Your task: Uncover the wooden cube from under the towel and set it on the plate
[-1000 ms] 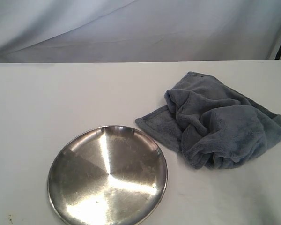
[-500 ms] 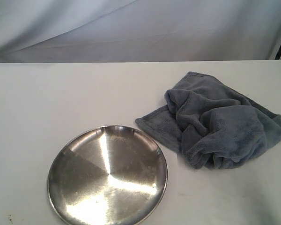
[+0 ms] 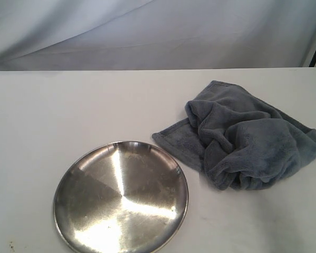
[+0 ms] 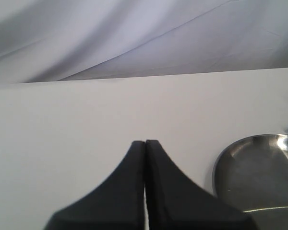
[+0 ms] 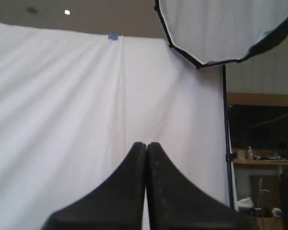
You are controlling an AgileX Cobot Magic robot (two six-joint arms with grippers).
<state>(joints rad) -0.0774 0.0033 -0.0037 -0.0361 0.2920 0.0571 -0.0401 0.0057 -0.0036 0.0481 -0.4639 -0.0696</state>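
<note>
The blue-grey towel [image 3: 247,138] lies bunched in a mound on the right of the white table. The wooden cube is hidden; none of it shows. The shiny steel plate [image 3: 121,197] sits at the front, left of the towel, with nothing on it; its rim [image 4: 221,160] also shows in the left wrist view. Neither arm appears in the exterior view. My left gripper [image 4: 145,143] is shut with nothing held, over bare table beside the plate. My right gripper [image 5: 147,144] is shut, holds nothing and points at the white backdrop.
A white backdrop cloth [image 3: 158,31] hangs behind the table's far edge. A studio light diffuser [image 5: 221,28] on a black stand [image 5: 226,143] and shelves stand off to the side in the right wrist view.
</note>
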